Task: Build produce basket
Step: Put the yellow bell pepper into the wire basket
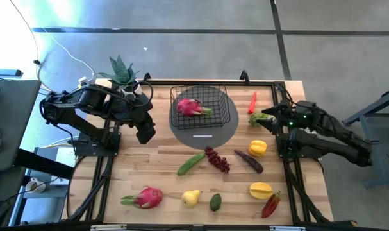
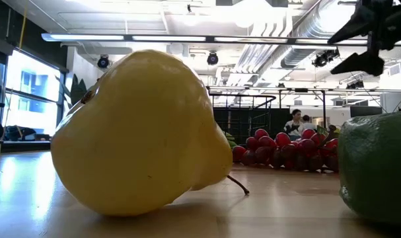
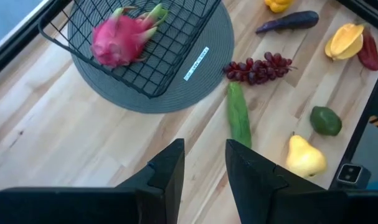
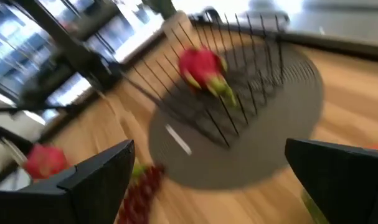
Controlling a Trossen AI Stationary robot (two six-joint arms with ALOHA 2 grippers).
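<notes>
The black wire basket (image 1: 201, 106) stands on a round grey mat (image 1: 223, 128) at the table's far middle, with a pink dragon fruit (image 1: 190, 107) inside. My left gripper (image 1: 146, 135) hovers left of the mat, its fingers (image 3: 170, 168) a little apart with nothing between them. My right gripper (image 4: 207, 180) hangs wide open at the right, aimed at the basket (image 4: 238, 93), holding nothing. Loose produce lies on the near half: cucumber (image 1: 191, 163), purple grapes (image 1: 217, 159), pear (image 1: 191, 197), avocado (image 1: 215, 202), starfruit (image 1: 260, 190), a second dragon fruit (image 1: 145, 197).
A red chilli (image 1: 252, 102) and a green vegetable (image 1: 258, 120) lie by my right gripper. A yellow pepper (image 1: 257, 148), a dark aubergine (image 1: 248, 160) and a red pepper (image 1: 271, 204) lie at the right. A potted plant (image 1: 120, 70) stands far left. People (image 2: 296, 122) show in the room behind.
</notes>
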